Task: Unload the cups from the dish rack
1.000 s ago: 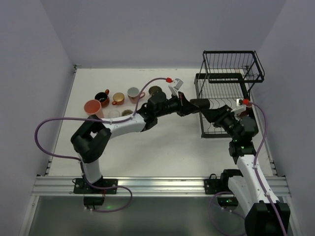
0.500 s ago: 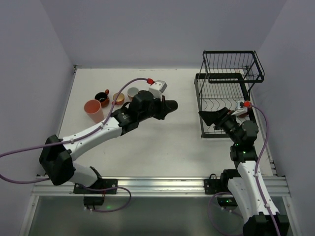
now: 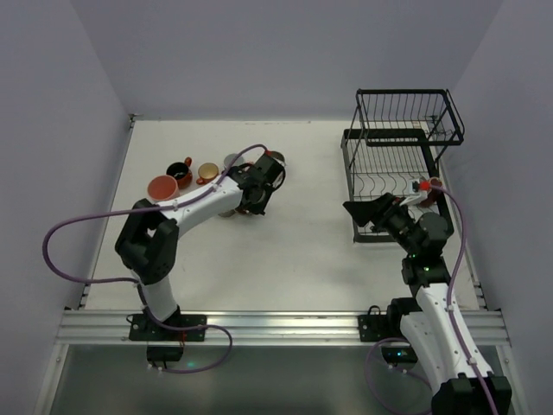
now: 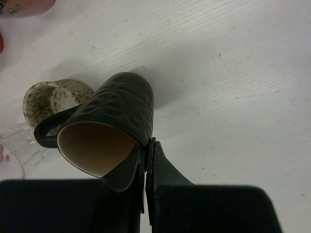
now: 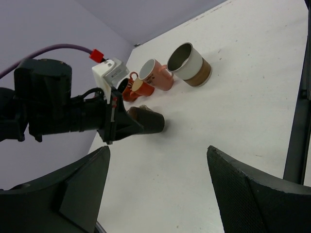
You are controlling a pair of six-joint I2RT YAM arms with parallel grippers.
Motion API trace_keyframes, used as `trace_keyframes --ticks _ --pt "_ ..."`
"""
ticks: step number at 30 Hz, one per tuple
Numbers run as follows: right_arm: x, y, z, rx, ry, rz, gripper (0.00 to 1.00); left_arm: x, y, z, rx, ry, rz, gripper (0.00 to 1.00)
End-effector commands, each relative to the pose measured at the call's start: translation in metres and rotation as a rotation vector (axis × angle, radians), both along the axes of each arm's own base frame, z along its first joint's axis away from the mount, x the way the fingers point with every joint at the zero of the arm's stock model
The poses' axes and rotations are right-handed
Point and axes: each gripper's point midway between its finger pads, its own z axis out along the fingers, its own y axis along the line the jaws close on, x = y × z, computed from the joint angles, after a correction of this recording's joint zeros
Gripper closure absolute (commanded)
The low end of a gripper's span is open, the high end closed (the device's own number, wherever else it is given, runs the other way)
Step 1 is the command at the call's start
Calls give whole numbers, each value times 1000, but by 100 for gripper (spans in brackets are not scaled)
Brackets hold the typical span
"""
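My left gripper (image 4: pixel 147 145) is shut on the rim of a dark brown embossed cup (image 4: pixel 116 109), one finger inside and one outside. The cup is tipped on its side, low over the table; I cannot tell if it touches. The right wrist view shows the same cup (image 5: pixel 154 122) and the left gripper (image 5: pixel 122 125). From above, the left gripper (image 3: pixel 253 199) is at the cluster of cups. My right gripper (image 3: pixel 363 211) stands open and empty at the front left corner of the black wire dish rack (image 3: pixel 393 164); its jaws (image 5: pixel 158 148) are spread wide over bare table.
Standing cups sit at the back left: salmon pink (image 3: pixel 162 188), dark with a red handle (image 3: pixel 179 171), orange (image 3: pixel 207 173) and grey (image 3: pixel 232 161). A speckled cream cup (image 4: pixel 51 97) and a clear glass (image 4: pixel 12 145) are right beside the held cup. Walls enclose the table.
The grippers met at the rack a second ago. The right gripper opened and stayed at the rack. The left arm swung left with the dark cup and lowered it by the cup cluster.
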Motion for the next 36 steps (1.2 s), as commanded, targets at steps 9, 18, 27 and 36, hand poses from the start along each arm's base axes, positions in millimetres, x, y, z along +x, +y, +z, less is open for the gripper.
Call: trace_keyframes --ticks 9,18,27,36 --pt "-1 4 -15 -28 20 12 16 26 3 2 145 21 -69 92" --pt "6 -2 -16 -42 30 -34 16 29 0 6 141 15 -78 44" --pt "26 -42 -27 -167 93 -261 21 32 -7 71 19 -165 -62 24" --pt "49 -131 -36 -359 188 -723 29 -50 -12 242 -636 -652 -208 0"
